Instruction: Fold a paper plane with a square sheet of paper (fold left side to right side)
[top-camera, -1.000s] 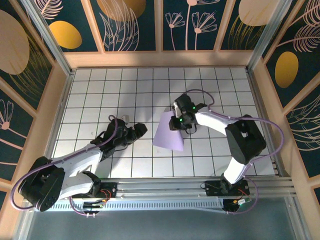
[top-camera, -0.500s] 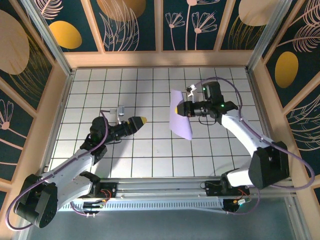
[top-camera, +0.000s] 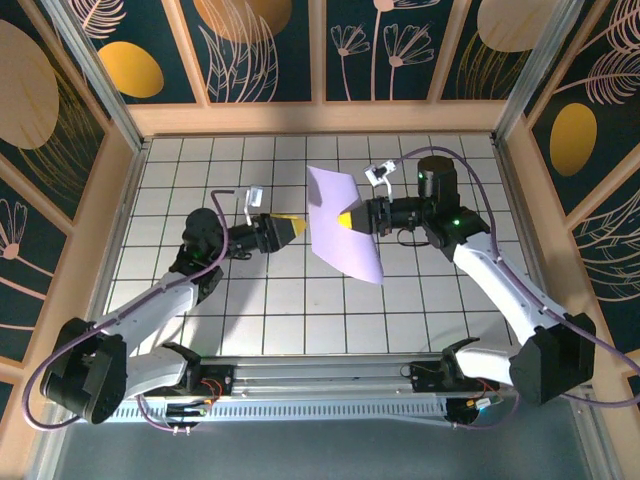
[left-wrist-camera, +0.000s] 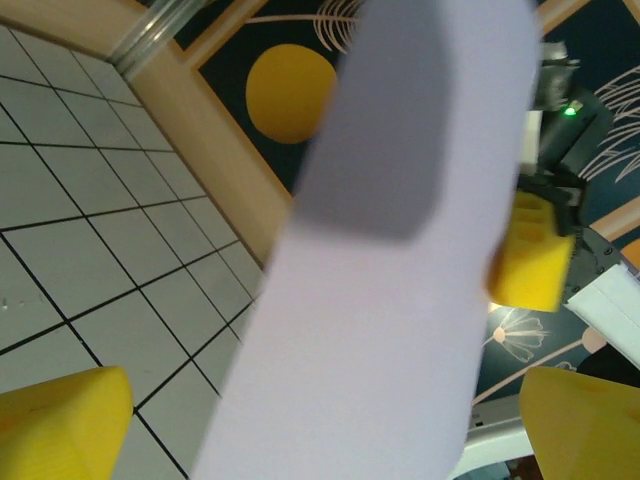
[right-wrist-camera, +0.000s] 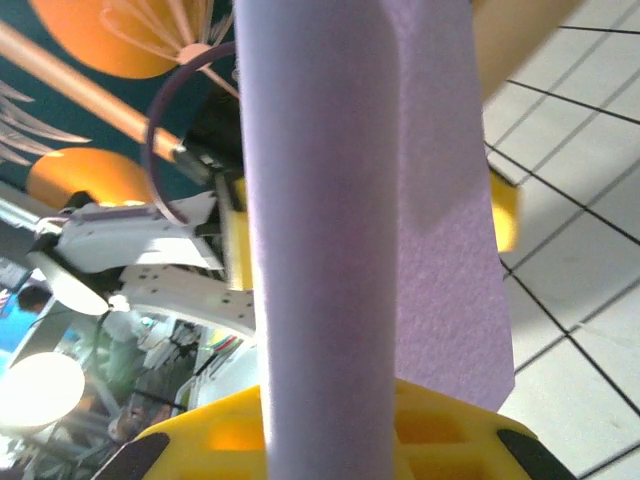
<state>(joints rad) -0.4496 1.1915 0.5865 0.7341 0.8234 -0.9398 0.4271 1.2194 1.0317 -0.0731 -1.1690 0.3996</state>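
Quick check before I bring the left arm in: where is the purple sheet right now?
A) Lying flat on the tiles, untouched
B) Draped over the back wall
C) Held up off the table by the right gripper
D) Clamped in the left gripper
C: the square sheet of paper stands lifted off the tiles, pinched at its edge by the right gripper, while the left gripper is open beside the sheet's left edge.

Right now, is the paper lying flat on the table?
No, the right hand holds the lavender sheet up in the air, clear of the table.
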